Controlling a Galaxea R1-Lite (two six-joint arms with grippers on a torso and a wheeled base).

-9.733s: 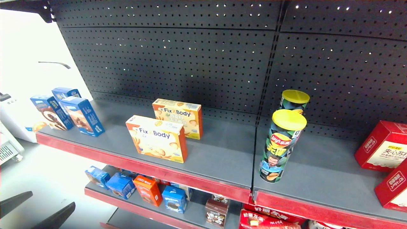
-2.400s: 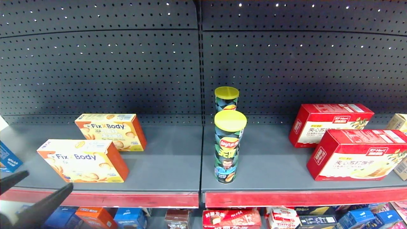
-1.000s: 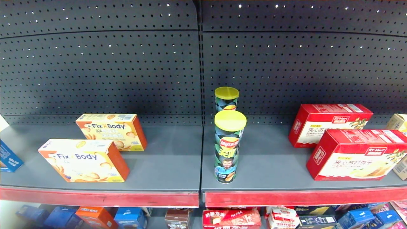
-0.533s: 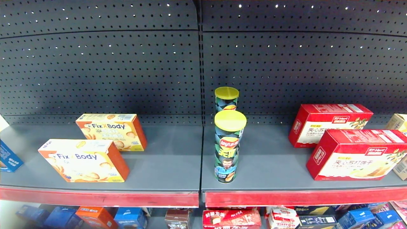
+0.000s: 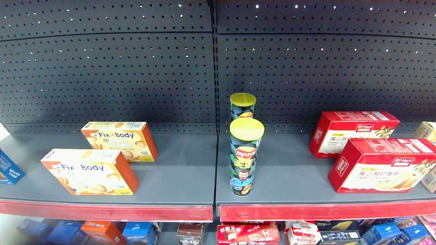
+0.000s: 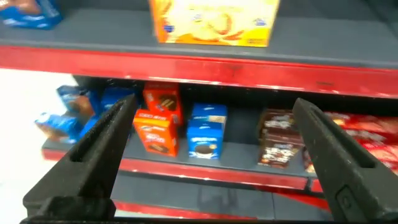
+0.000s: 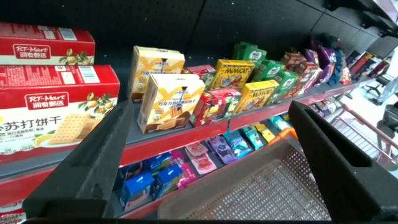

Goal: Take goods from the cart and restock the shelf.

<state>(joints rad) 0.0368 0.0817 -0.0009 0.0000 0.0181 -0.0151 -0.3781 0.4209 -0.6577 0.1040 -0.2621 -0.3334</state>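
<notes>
The grey shelf with a red front edge carries two orange-yellow biscuit boxes, two yellow-lidded chip cans one behind the other, and two red boxes. My left gripper is open and empty, low in front of the shelf below, facing small orange, blue and brown boxes. My right gripper is open and empty too, off to the right of the red boxes. A beige mesh cart basket lies under it.
A blue box stands at the shelf's left end and a beige box at its right end. Free shelf space lies between the biscuit boxes, the cans and the red boxes. Farther right the shelves hold yellow-beige boxes and green boxes.
The camera swung right early on. The left gripper's fingers, at the head view's lower left 2.4 s ago, have dropped out of it. Nothing has moved in the last second.
</notes>
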